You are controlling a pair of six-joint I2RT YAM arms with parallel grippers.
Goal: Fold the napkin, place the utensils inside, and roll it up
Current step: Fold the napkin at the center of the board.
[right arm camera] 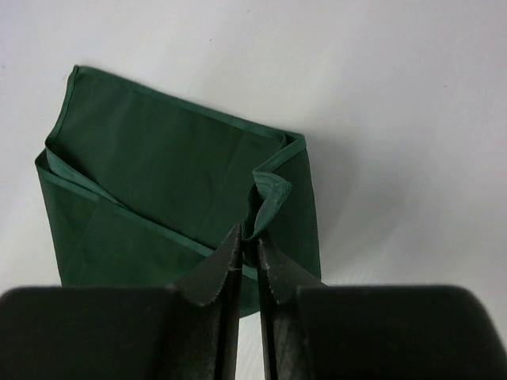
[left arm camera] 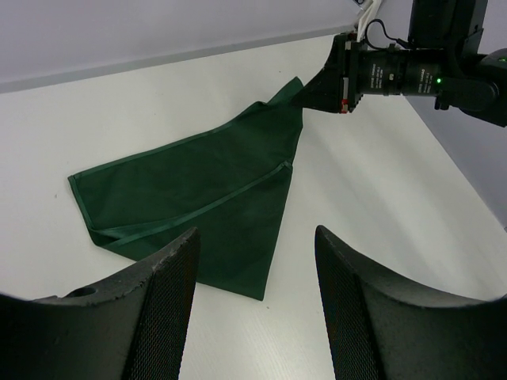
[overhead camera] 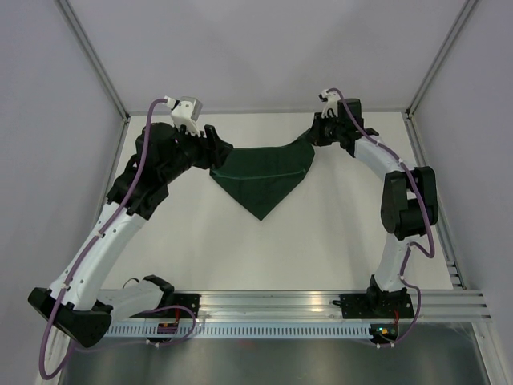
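My right gripper (right arm camera: 248, 241) is clamped on a bunched corner of the napkin (right arm camera: 158, 182), holding that corner up off the table (overhead camera: 337, 241). From the pinch the cloth spreads leftward, folded into a rough triangle. Its long edge runs left to right across the far half of the table, and its tip points back toward the arm bases. My left gripper (left arm camera: 255, 233) hangs by the napkin's left end, jaws apart, gripping nothing.
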